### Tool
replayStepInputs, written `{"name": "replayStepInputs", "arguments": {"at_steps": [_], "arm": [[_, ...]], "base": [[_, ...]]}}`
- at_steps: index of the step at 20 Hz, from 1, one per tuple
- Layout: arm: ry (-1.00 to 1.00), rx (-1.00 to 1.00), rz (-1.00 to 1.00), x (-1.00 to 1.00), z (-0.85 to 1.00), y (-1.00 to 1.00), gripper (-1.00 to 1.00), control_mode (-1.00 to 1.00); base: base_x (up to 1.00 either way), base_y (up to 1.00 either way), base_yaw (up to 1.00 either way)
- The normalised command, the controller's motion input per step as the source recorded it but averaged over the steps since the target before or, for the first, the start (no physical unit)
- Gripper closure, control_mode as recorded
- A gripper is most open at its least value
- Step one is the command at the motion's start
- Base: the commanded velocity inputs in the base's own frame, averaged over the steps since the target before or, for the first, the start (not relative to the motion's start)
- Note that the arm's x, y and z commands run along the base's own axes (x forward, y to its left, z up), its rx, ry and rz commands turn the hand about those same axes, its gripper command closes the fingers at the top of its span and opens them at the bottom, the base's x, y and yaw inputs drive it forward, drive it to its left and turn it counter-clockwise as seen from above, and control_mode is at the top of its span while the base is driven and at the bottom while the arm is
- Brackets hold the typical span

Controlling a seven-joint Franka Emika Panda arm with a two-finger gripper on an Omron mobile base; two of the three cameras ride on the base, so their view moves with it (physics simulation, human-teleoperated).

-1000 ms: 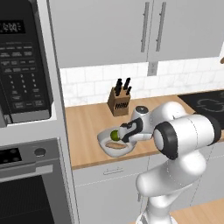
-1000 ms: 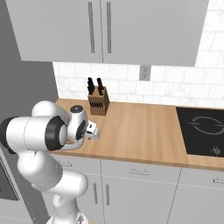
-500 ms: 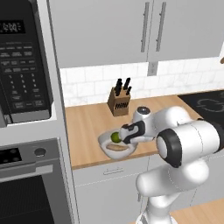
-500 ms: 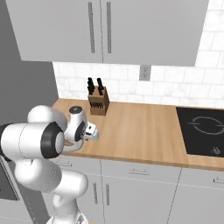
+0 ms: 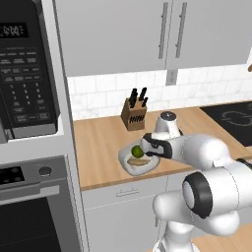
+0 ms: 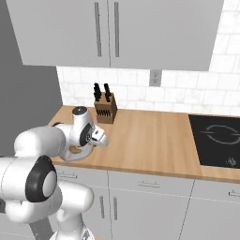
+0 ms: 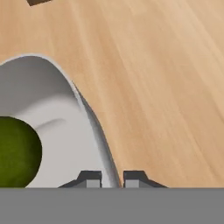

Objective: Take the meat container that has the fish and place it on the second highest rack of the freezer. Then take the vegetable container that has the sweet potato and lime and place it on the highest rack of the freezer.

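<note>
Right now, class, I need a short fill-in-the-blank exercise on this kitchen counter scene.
1. The lime lies in the white ____ beside the sweet potato.
2. The gripper straddles the container's ____.
3. The knife block stands on the ____ by the wall.

Missing words: container; rim; counter

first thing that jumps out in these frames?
The bright-green lime, lying with the sweet potato in a white container near the wooden counter's front edge. Next, the gripper: its fingertips straddle the container's rim. A knife block stands behind, by the tiled wall.
</note>
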Motion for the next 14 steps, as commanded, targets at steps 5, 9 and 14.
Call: {"name": "replayStepInputs", "arguments": {"at_steps": [5, 9, 14], "arm": [[0.06, 0.09, -0.35, 0.00, 0.81, -0.18, 1.00, -1.00], [0.04, 0.15, -0.39, -0.03, 0.72, -0.41, 1.00, -1.00], [0.02, 0.17, -0.46, -0.12, 0.57, -0.30, 1.00, -1.00]], "base": [[0.00, 0.00, 0.00], [0.00, 0.00, 0.00], [0.00, 0.00, 0.00]]}}
